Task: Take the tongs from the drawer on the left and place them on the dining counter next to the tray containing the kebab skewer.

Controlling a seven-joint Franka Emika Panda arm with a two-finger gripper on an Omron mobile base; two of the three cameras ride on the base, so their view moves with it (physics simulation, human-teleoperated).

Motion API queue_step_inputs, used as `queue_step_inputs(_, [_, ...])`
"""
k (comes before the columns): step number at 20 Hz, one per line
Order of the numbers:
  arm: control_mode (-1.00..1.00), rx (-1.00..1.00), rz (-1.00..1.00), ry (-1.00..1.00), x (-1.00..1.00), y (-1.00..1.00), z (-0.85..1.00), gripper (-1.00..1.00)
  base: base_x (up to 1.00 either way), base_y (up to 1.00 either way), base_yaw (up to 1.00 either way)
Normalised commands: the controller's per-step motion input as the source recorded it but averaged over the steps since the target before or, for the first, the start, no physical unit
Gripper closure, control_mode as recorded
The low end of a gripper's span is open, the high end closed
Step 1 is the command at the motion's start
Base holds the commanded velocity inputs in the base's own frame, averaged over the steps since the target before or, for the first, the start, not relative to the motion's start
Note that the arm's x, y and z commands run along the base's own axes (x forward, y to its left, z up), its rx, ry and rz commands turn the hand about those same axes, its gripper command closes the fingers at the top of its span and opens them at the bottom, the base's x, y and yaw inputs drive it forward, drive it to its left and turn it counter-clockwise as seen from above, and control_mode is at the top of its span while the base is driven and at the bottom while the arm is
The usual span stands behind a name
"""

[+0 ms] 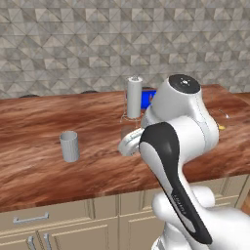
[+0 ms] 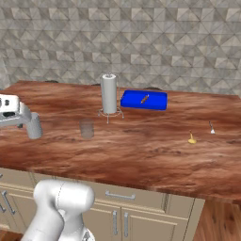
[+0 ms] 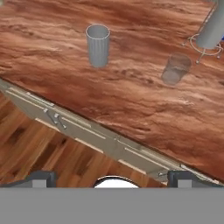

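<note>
The dining counter (image 2: 141, 146) fills the middle of the room. The gripper (image 3: 111, 177) hangs above its near edge, fingers spread wide, grasping nothing. Farther, at one o'clock, the tray (image 2: 143, 100) carries the kebab skewer (image 2: 144, 99).

The white arm (image 1: 178, 161) rises from the lower right of the left base view, its dark-trimmed link climbing to a rounded joint with a dark cap, then folding forward and away from the camera. From the right base view, the hand end pokes in at the left edge, held level. Down in the hand view, the gripper (image 3: 112, 177) has its two dark fingertips (image 3: 41, 178) standing far apart at the bottom corners, jaws spread wide with nothing between them, the view angled downward and rolled.
</note>
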Motion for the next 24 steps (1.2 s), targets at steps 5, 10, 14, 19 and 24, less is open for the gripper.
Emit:
queue_step_inputs(5, [-1.00, -0.14, 0.32, -0.03, -0.09, 0.62, 0.01, -1.00, 0.00, 0.00, 0.00])
queue_step_inputs(10, [-1.00, -0.19, 0.28, -0.06, -0.19, 0.66, 0.00, -1.00, 0.00, 0.00, 0.00])
queue_step_inputs(14, [-1.00, -0.20, 0.19, -0.14, -0.27, 0.53, -0.05, -1.00, 0.00, 0.00, 0.00])
queue_step_inputs(19, [-1.00, -0.10, 0.06, -0.19, -0.12, 0.15, -0.36, -1.00, 0.00, 0.00, 0.00])
queue_step_inputs(24, [-1.00, -0.07, 0.00, -0.17, -0.07, 0.00, -0.52, -1.00, 0.00, 0.00, 0.00])
